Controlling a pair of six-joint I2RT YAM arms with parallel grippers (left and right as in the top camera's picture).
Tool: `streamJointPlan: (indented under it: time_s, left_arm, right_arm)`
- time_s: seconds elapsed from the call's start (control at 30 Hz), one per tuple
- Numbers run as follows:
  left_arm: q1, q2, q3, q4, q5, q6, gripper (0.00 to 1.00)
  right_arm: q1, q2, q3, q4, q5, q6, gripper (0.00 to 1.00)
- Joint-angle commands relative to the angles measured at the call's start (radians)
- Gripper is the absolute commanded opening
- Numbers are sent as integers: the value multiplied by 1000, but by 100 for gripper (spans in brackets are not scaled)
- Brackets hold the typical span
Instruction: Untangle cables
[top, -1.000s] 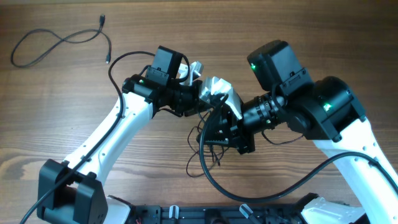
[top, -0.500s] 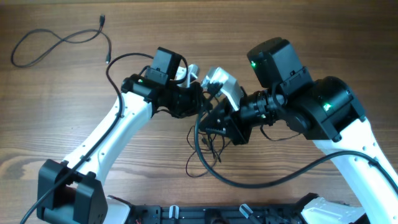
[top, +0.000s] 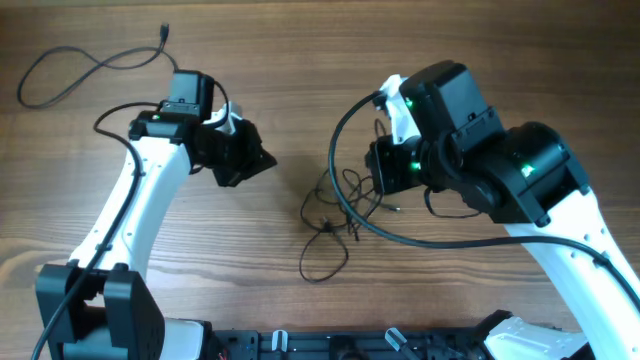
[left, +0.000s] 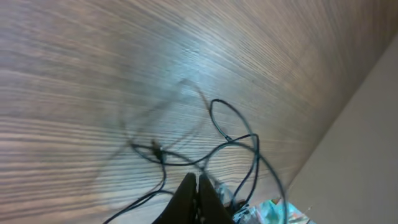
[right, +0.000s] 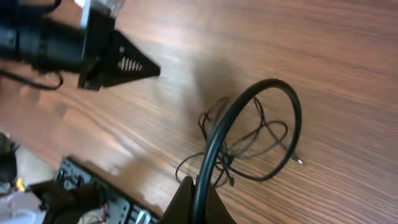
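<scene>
Am seeing cable tangle (top: 335, 215) lying on table (top: 480, 60), left gripper (top: 262, 162) sitting left of it, right gripper (right: 198, 186) right of it; separate cable (top: 95, 70) lying far back-left.

Overhead: straight down on desk (top: 480, 60), everything in frame. Left wrist: low, close, tilted, over left claw (left: 198, 190) toward cables (left: 230, 134). Right wrist: higher, over right claw (right: 189, 190); same cables, plus left claw.

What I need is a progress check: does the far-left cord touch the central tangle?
Apart. The overhead view shows bare table between the cord and the tangle.
</scene>
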Motion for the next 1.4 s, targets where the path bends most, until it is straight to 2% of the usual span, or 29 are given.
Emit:
streamJointPlan:
  time_s: [0.0,0.03,0.07,0.1,0.13,0.27,0.4,0.6,0.77,0.87,1.0,1.03,1.1,1.13,1.37]
  left_arm:
    - [-14,-8,-1,-12,29,26,27]
    - [-25,-8,-1,-11,32,25,49]
    - [-34,-8,-1,-8,32,25,77]
    - [-46,-8,-1,-6,32,25,96]
    - [-58,-8,-1,-6,35,25,100]
    - [-97,-8,-1,-6,141,25,100]
    - [-120,-8,-1,25,244,25,100]
    - [-122,-8,-1,70,254,25,100]
    - [-123,-8,-1,85,255,25,98]
    - [-125,-8,-1,83,258,25,89]
    - [-134,-8,-1,74,256,26,79]
    - [-134,-8,-1,69,245,26,77]
    - [-138,-8,-1,64,179,25,67]
    - [-138,-8,-1,57,154,24,65]
    - [-137,-8,-1,43,132,24,66]
  right_arm:
    - [-5,6,11,28,-84,-74,4]
    - [-5,6,11,34,-140,-109,4]
    - [-5,6,11,38,-176,-128,4]
    - [-5,6,11,39,-202,-134,4]
    - [-5,6,11,38,-205,-134,4]
    - [-4,9,11,35,-232,-175,4]
    - [-2,21,11,32,-423,-315,4]
    - [-2,42,11,31,-488,-341,4]
    - [23,68,11,22,-735,-568,4]
    - [56,88,11,23,-758,-633,4]
    - [68,105,11,56,-716,-594,4]
    - [64,105,11,82,-702,-545,4]
    - [35,96,19,203,-680,-317,4]
    - [18,88,33,238,-685,-269,4]
    - [-104,20,214,231,-597,-272,4]
